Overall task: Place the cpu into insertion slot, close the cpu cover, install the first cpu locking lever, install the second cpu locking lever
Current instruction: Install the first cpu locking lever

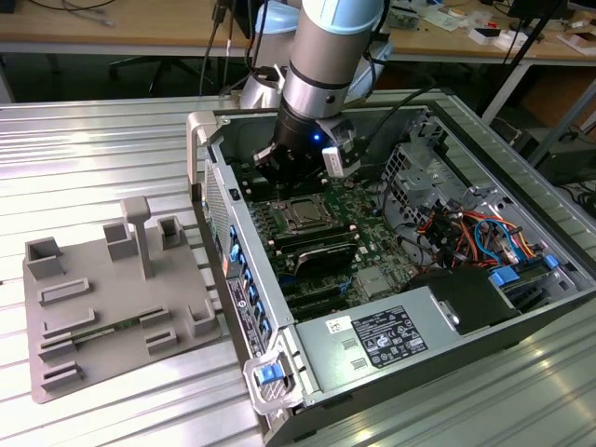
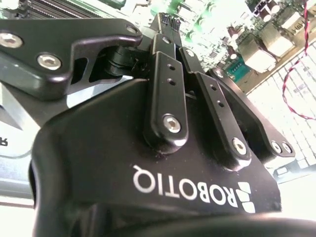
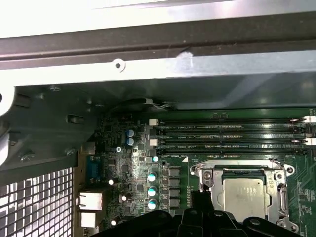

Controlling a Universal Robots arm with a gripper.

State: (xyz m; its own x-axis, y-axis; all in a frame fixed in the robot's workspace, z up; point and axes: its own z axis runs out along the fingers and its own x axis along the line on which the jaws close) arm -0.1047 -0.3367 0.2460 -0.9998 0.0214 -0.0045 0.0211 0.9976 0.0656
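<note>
**CPU seated in its socket, cover apparently down, levers unclear**

CPU work stood well along, judging by how things lay. Going from the exterior view's left to its right: a grey fixture tray (image 1: 112,307) with upright blocks sat on the ribbed metal table (image 1: 84,149), and no chip was to be seen on it. Just beside it stood the open computer case (image 1: 279,372), with the green motherboard (image 1: 372,209) inside. The arm (image 1: 326,56) reached down into the case, and the gripper (image 1: 298,168) hung close over the board, just beyond the socket.

In the first wrist view the cpu (image 3: 243,196) lay flat in the insertion slot (image 3: 202,174), its silvery top level. The cpu cover (image 3: 283,183) appeared to be lying down around the chip, its frame bordering the metal top on the sides that showed. In the exterior view the same chip (image 1: 304,213) sat square in its framed socket. The long memory slots (image 3: 232,133) ran beside the socket, untouched.

So the placing looked done and the closing of the cover probably so. Whether either locking lever was latched could not be made out.

In the second wrist view the gripper's (image 2: 170,22) black fingers (image 2: 167,74) ran close together toward the tips, and seemed drawn together with nothing between them, though the tips themselves were partly hidden.
</note>
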